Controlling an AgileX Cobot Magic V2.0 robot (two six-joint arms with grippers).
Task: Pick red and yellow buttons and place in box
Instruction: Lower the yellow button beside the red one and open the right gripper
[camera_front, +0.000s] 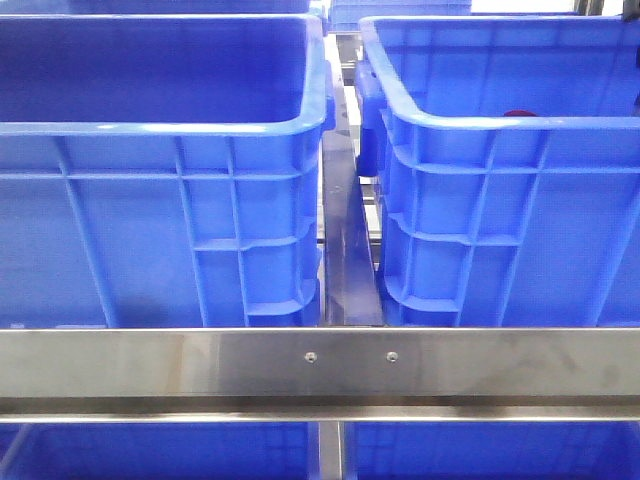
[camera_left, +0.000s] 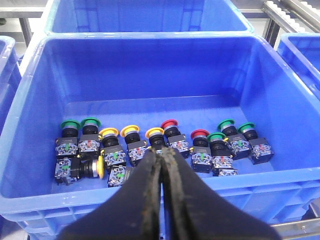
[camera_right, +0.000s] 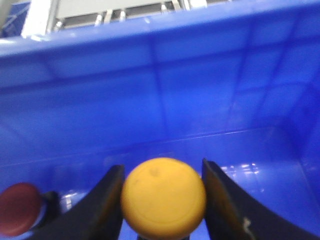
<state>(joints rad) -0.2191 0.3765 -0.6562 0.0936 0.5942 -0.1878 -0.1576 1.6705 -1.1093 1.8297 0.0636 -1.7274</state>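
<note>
In the right wrist view a yellow button fills the gap between the two dark fingers of my right gripper, which is shut on it, its round cap facing the camera. It is low inside the box, a bright-blue crate, near the floor. A red button lies on that floor just beside one finger. My left gripper is shut with nothing in it, above the near rim of another blue crate that holds several red, yellow and green buttons. Only a dark sliver of my right gripper shows in the front view, at the right edge.
The front view shows two tall blue crates, left and right, with a narrow gap between them. A steel rail crosses in front. A small dark red thing peeks over the right crate's rim. More blue crates stand behind.
</note>
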